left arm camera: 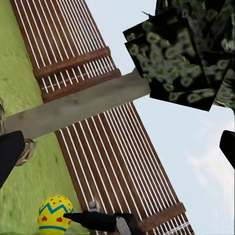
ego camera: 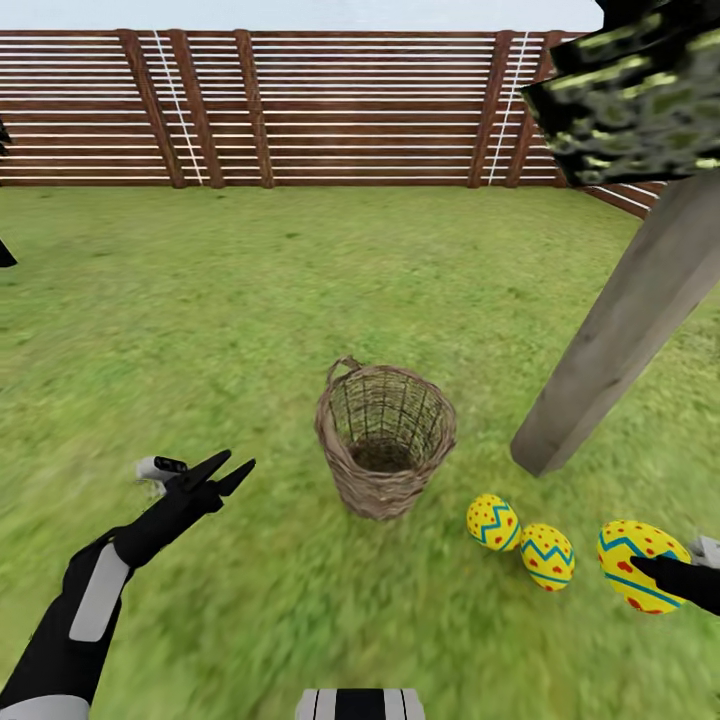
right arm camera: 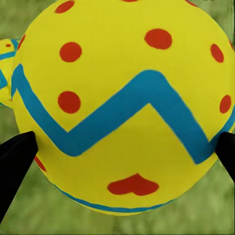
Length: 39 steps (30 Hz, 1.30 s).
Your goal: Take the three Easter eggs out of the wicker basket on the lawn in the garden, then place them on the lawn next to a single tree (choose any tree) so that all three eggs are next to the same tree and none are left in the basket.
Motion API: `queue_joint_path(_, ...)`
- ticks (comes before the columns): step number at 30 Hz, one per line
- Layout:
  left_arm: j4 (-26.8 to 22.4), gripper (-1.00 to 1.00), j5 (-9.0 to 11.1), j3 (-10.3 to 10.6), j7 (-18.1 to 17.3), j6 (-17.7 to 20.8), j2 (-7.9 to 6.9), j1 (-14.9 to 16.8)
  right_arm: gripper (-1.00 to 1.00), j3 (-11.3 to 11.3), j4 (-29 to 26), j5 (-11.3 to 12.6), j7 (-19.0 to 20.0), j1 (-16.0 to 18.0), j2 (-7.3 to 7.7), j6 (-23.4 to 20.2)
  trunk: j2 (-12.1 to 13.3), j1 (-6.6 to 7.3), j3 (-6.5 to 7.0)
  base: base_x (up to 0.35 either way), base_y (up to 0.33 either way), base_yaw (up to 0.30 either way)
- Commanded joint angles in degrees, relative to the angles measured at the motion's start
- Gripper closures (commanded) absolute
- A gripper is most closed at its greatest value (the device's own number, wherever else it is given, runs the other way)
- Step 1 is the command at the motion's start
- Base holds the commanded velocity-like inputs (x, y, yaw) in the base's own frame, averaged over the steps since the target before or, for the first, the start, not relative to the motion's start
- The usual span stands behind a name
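Observation:
The wicker basket [ego camera: 385, 440] stands upright on the lawn [ego camera: 250, 320] and looks empty inside. Two Easter eggs [ego camera: 493, 522] [ego camera: 547, 555] lie on the grass to its right, close to the foot of the leaning grey-brown tree trunk [ego camera: 620, 330]. My right gripper [ego camera: 660, 572] is shut on the third egg [ego camera: 635, 560] just beyond them; in the right wrist view this egg [right arm camera: 122, 107] sits between both fingers [right arm camera: 14, 166]. My left gripper [ego camera: 225, 470] hangs open and empty left of the basket. The held egg [left arm camera: 55, 214] also appears in the left wrist view.
A brown slatted fence [ego camera: 360, 110] closes the garden at the back and right. Dark blocky foliage [ego camera: 640, 90] hangs at the upper right. Open grass spreads to the left of and behind the basket. The trunk [left arm camera: 73, 107] and foliage [left arm camera: 186, 49] cross the left wrist view.

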<state>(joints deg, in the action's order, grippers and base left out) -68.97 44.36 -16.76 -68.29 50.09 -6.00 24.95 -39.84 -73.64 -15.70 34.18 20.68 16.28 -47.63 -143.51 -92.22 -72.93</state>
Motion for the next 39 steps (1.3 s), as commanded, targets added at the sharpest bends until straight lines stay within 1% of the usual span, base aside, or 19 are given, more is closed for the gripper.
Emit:
queue_joint_path(1, 0.0, -1.0, 0.2, 0.2, 0.0, 0.2, 0.03, 0.0, 1.0, 0.0, 0.0, -0.6, 0.5, 0.1, -0.04, -0.1, 0.0, -0.01, 0.02, 0.219, -0.204, -0.223)
queue_joint_path(4, 0.0, -1.0, 0.1, 0.5, 0.0, -0.2, 1.14, 0.0, 1.0, 0.1, 0.2, -0.6, 0.5, 0.1, -0.1, 0.0, 0.0, -0.01, 0.22, 0.266, -0.174, -0.23)
queue_joint_path(6, 0.0, -1.0, 0.1, 0.6, 0.3, -0.3, 1.43, 0.0, 1.0, 0.1, 0.3, -0.8, 0.4, 0.1, -0.11, 0.0, 0.0, -0.01, 0.36, 0.303, -0.12, -0.233)
queue_joint_path(8, -0.1, -1.0, 0.1, 0.6, 2.5, -0.3, 1.57, 0.0, 1.0, 0.1, 0.5, -0.5, -1.4, 0.1, -0.52, 2.6, 0.0, -0.01, 0.49, 0.311, -0.087, -0.233)
queue_joint_path(9, -0.4, -1.0, 0.2, 0.6, 3.1, -0.3, 1.62, 0.0, 1.0, 0.1, 1.2, -0.2, -5.3, 0.1, -1.62, 5.4, 0.0, -0.01, 0.56, 0.163, -0.035, -0.235)
queue_joint_path(11, -0.8, -1.0, 0.2, 0.6, 3.3, -0.2, 1.56, 0.0, 1.0, 0.2, 5.0, 0.1, -15.7, 0.7, -3.19, 12.4, 0.0, -0.01, 0.62, 0.047, -0.01, -0.156)
queue_joint_path(12, -1.0, -1.0, 0.4, 0.5, 3.2, -0.2, 1.41, 0.0, 1.0, 0.3, 7.9, 0.1, -18.8, 1.2, -4.12, 15.6, 0.0, -0.01, 0.62, 0.009, -0.002, -0.031)
queue_joint_path(15, -1.3, -1.0, 0.6, 0.3, 3.1, -0.2, 1.13, 0.0, 1.0, 0.3, 9.9, 0.1, -20.3, 2.7, -4.75, 17.3, 0.0, -0.01, 0.63, 0.003, -0.001, -0.009)
queue_joint_path(18, -1.4, -1.0, 0.6, 0.0, 3.0, -0.2, 1.02, 0.0, 1.0, 0.4, 11.4, 0.0, -20.5, 3.9, -4.84, 17.5, -0.1, -0.09, -0.04, 0.0, 0.0, -0.001)
queue_joint_path(20, -1.9, -1.0, 0.7, 0.0, 2.9, -0.2, 0.99, 0.0, 1.0, 0.4, 13.7, -0.2, -20.6, 5.8, -4.85, 17.7, -0.1, -0.14, -0.48, 0.0, 0.0, 0.0)
queue_joint_path(21, -2.4, -1.0, 0.7, 0.1, 2.9, -0.2, 0.99, 0.0, 1.0, 0.4, 16.3, -0.4, -20.9, 7.8, -4.78, 18.0, -0.1, -0.16, -0.7, 0.0, 0.0, 0.0)
queue_joint_path(23, -3.1, -1.0, 0.7, 0.2, 3.0, -0.2, 1.05, 0.0, 1.0, 0.5, 22.7, -0.5, -24.4, 11.5, -4.6, 20.8, -0.1, -0.22, -1.14, 0.0, 0.0, 0.0)
queue_joint_path(24, -3.2, -1.0, 0.7, 0.2, 2.9, -0.2, 1.1, 0.0, 1.0, 1.0, 26.2, -0.5, -26.8, 12.8, -4.55, 22.8, -0.1, -0.24, -1.37, 0.0, 0.0, 0.0)
queue_joint_path(26, -3.4, -1.0, 0.7, 0.3, 2.9, -0.2, 1.21, 0.0, 1.0, 5.8, 35.1, -0.5, -31.9, 15.7, -4.51, 28.4, -0.2, -0.29, -1.81, 0.0, 0.0, 0.0)
queue_joint_path(28, -3.4, -1.0, 0.7, 0.4, 2.9, -0.2, 1.34, 0.0, 1.0, 9.1, 42.6, -0.1, -37.5, 18.9, -4.5, 32.5, -0.2, -0.35, -2.25, 0.0, 0.0, 0.0)
queue_joint_path(30, -3.5, -1.0, 0.7, 0.4, 2.9, -0.2, 1.4, 0.0, 1.0, 9.8, 46.8, -0.3, -42.9, 21.1, -4.5, 35.3, -0.2, -0.4, -2.69, 0.0, 0.0, 0.0)
queue_joint_path(31, -3.6, -1.0, 0.7, 0.4, 2.9, -0.2, 1.42, 0.0, 1.0, 10.1, 48.0, -0.4, -45.1, 21.7, -4.58, 38.1, -0.2, -0.42, -2.92, 0.0, 0.0, 0.0)
queue_joint_path(34, -3.6, -1.0, 0.7, 1.1, 2.9, -0.3, 1.65, -0.4, 1.0, 10.6, 48.9, -0.8, -45.5, 22.6, -4.12, 39.0, -0.2, -0.43, -2.91, 0.0, 0.0, 0.0)
queue_joint_path(39, -3.6, -1.0, 0.7, 0.7, 2.7, -0.3, 1.69, -0.5, 1.0, 10.1, 47.2, -0.4, -45.4, 24.3, -4.16, 38.1, -0.2, -0.43, -2.91, 0.0, 0.0, 0.0)
